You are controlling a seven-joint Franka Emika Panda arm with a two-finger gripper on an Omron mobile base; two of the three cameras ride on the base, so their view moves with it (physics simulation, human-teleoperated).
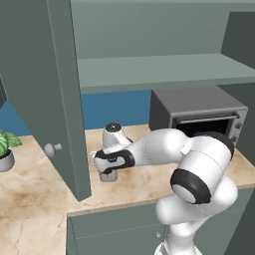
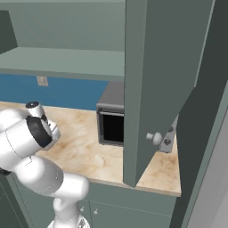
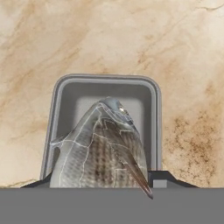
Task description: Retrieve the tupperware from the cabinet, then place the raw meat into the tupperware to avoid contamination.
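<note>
Raw meat (image 3: 101, 148), a grey scaly lump veined with white lines, fills the bottom centre of the hand view, held between the half-spread tips of the pincer (image 3: 101, 181) and hanging over the tupperware (image 3: 65, 94), a pale grey rounded-corner box resting on the marbled beige table (image 3: 183, 52). Left base view shows the pincer (image 1: 106, 172) low at centre left, beside an open door of the grey-green cabinet (image 1: 55, 89), with a dark grey boxy microwave (image 1: 196, 107) at the right.
</note>
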